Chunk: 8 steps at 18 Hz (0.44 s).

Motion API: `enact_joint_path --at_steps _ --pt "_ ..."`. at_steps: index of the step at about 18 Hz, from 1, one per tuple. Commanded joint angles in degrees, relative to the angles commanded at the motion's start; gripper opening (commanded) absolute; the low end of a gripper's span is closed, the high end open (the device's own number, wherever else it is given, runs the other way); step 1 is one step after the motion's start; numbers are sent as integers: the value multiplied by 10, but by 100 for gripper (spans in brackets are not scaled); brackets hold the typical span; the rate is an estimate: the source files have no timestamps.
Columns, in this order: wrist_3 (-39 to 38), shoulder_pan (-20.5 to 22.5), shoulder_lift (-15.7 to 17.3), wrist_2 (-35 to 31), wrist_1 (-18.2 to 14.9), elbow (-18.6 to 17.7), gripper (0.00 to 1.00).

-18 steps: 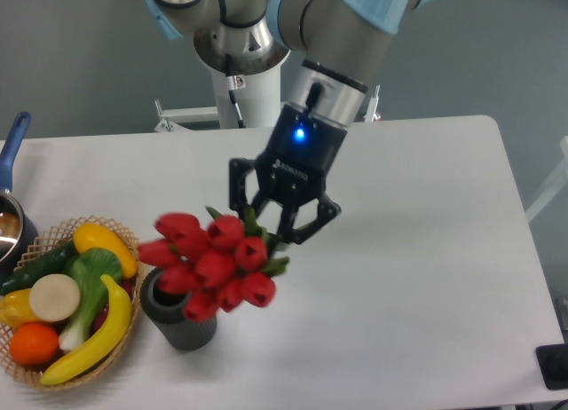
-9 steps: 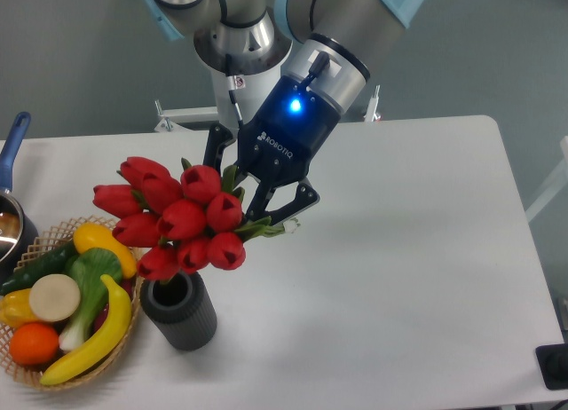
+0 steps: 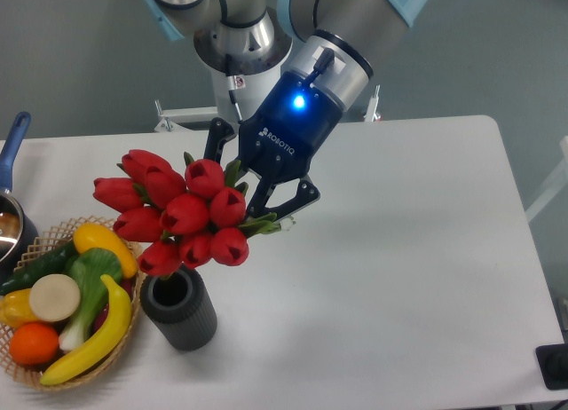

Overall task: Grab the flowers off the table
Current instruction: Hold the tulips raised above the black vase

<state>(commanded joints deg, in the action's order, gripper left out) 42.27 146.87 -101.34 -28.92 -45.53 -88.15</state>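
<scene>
The gripper (image 3: 259, 195) is clamped on the stems of the flowers (image 3: 177, 213), holding the bunch clear of the table (image 3: 399, 250). The red heads point left, leaning out over a dark ribbed vase (image 3: 180, 310) standing on the table below them. The lowest blooms hang just above the vase mouth. A wicker basket (image 3: 62, 303) of fruit and vegetables sits touching the vase on its left. A blue light glows on the gripper body.

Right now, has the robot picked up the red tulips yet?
Looks done: the bunch of red tulips is off the white table, held in the air by the black two-finger gripper, above the dark ribbed vase. Nothing seems left except holding on.
</scene>
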Motion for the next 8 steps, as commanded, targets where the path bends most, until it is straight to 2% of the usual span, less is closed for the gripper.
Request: enact_joint_path --at_steps 8 --pt "5 32 0 33 0 0 39"
